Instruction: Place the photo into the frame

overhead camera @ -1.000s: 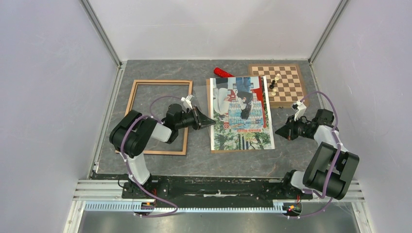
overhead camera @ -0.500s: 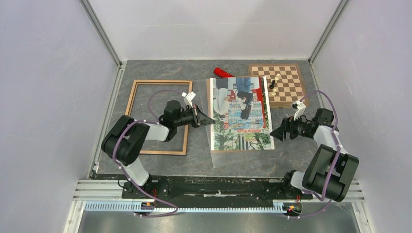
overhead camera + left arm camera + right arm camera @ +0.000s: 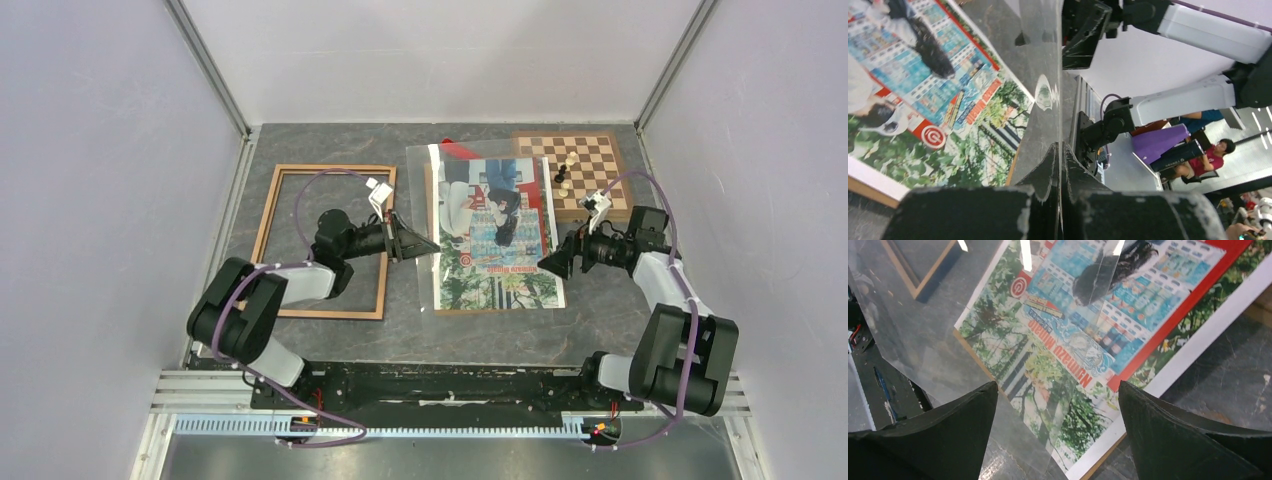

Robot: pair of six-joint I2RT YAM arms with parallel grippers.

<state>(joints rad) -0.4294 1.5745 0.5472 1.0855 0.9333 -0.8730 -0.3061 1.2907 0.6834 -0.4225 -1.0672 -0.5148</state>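
The photo [image 3: 497, 235], a colour print of vending machines and trees, lies face up mid-table on a brown panel [image 3: 490, 311]. The light wooden frame [image 3: 325, 240] lies flat to its left, nothing inside it. My left gripper [image 3: 428, 246] is shut on the left edge of a clear sheet [image 3: 420, 190], which tilts up over the photo. In the left wrist view the gripper [image 3: 1060, 150] pinches that sheet edge-on beside the photo [image 3: 923, 75]. My right gripper [image 3: 548, 265] stands open at the photo's right edge. Its wrist view shows the gripper [image 3: 1058, 390] wide over the photo [image 3: 1128, 305] and clear sheet [image 3: 923, 340].
A wooden chessboard [image 3: 585, 170] with several chess pieces [image 3: 566, 172] sits at the back right, touching the photo's far corner. A red object [image 3: 458, 150] lies behind the photo, partly under the clear sheet. Enclosure walls close off the table on three sides.
My right gripper has opened and moved left to the photo's right edge. The left gripper has raised the clear sheet, which now tilts over the photo.
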